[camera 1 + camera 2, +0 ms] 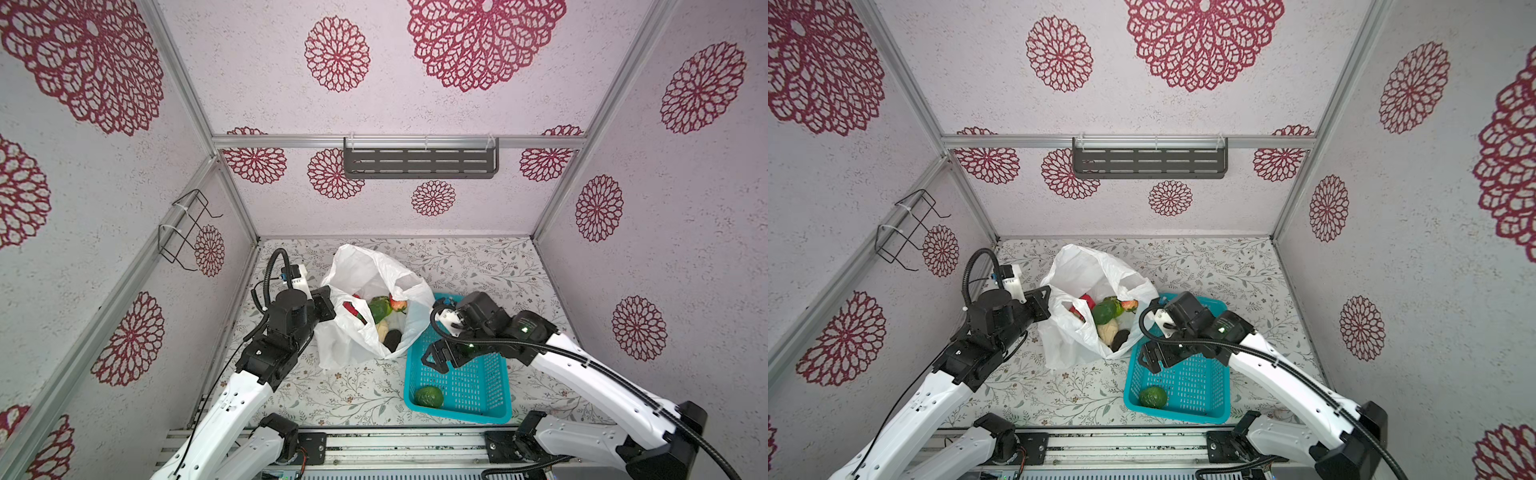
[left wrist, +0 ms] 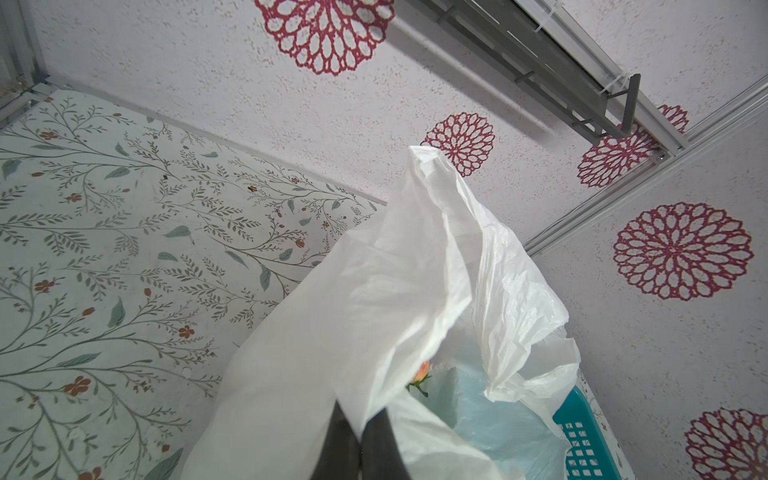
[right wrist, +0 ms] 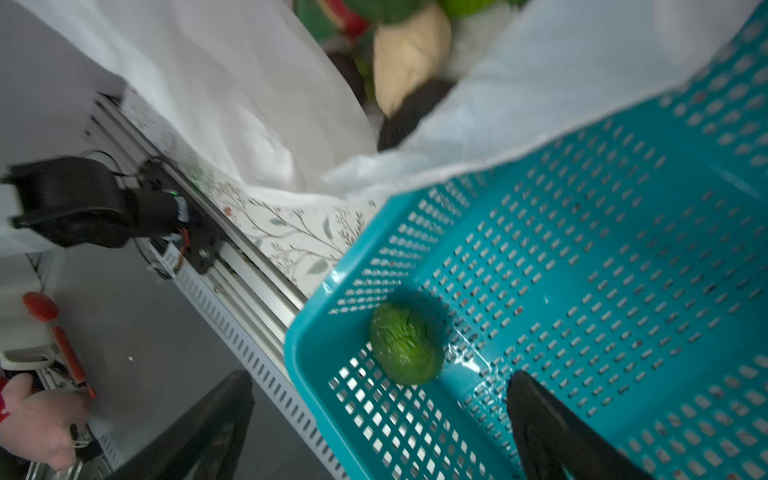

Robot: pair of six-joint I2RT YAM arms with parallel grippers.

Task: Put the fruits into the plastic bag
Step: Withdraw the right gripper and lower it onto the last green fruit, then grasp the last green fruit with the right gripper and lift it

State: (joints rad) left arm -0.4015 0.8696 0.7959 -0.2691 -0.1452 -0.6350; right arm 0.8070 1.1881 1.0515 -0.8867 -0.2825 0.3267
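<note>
The white plastic bag (image 1: 353, 270) (image 1: 1075, 266) stands open at mid-table. My left gripper (image 1: 331, 300) (image 2: 360, 432) is shut on its near-left rim. Inside the bag lie several fruits: a dark green one (image 1: 379, 309), a red one (image 1: 354, 311), a pink-red one (image 1: 398, 304), a beige pear shape (image 1: 383, 330) (image 3: 409, 54) and a black one (image 1: 392, 338). One bumpy green fruit (image 1: 430, 397) (image 1: 1153, 397) (image 3: 405, 349) lies in the front-left corner of the teal basket (image 1: 478, 390) (image 3: 623, 249). My right gripper (image 1: 434, 360) (image 3: 380, 390) hangs open above the basket, short of that fruit, holding nothing.
The basket touches the bag's right side. A grey slotted shelf (image 1: 419, 162) hangs on the back wall and a black wire rack (image 1: 187, 228) on the left wall. A metal rail (image 1: 395, 449) runs along the table's front edge.
</note>
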